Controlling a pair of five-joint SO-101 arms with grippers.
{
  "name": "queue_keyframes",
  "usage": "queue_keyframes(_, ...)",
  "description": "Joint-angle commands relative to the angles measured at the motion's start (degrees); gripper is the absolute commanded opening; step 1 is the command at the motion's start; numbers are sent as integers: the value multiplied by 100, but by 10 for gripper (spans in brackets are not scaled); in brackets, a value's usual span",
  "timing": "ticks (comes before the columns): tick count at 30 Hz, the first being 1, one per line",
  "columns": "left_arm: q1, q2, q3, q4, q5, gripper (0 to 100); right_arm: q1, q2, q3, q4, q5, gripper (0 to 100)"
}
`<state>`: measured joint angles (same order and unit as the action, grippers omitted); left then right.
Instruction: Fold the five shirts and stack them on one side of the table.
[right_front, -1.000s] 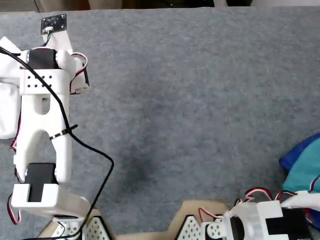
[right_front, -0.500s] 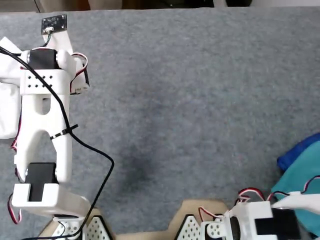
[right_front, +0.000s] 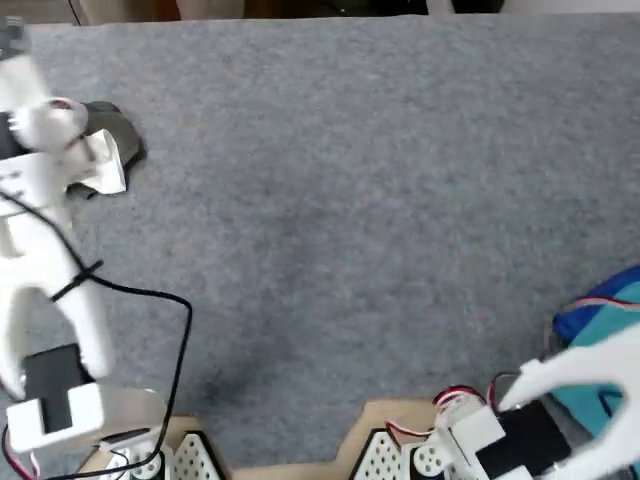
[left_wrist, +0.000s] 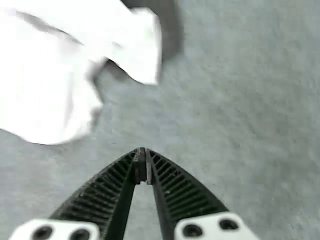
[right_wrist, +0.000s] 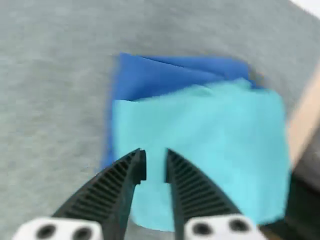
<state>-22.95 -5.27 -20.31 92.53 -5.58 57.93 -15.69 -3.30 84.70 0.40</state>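
1. Found both arm bases at the near edge of the grey surface: the left arm along the left edge, the right arm at the near right corner.
2. Saw the right pincer parted by a narrow gap, gripping nothing, hanging over the near edge of a folded teal shirt. Could not judge contact with the cloth.
3. Noted the teal shirt lying on top of a folded blue shirt, with blue showing past its far edge and along one side. Placed the pair at the right edge of the surface, on the near side, beside a pale tan strip.
4. Saw the left pincer closed tip to tip, holding nothing, above bare grey surface.
5. Found a white shirt just beyond those tips, rumpled and unfolded, apart from the pincer. Placed it, by the high view, at the far left of the surface, next to the head of the left arm.
6. Made out a dark grey patch touching the far side of the white shirt. Could not tell cloth from shadow.
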Motion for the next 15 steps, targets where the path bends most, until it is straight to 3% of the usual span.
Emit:
queue_keyframes(1,-932,-92,-290,18,-352,44,-1393,-268,-760,352,-62,3)
queue_keyframes(7,-2330,804,-677,-246,-396,60,-3336,101,-1033,492,-18,6)
queue_keyframes(11,-2629,1552,-1310,-88,-695,118,-4136,453,-1297,510,-26,5)
queue_keyframes(15,-2637,2484,-1477,9,-527,205,-4435,743,-1613,519,-53,5)
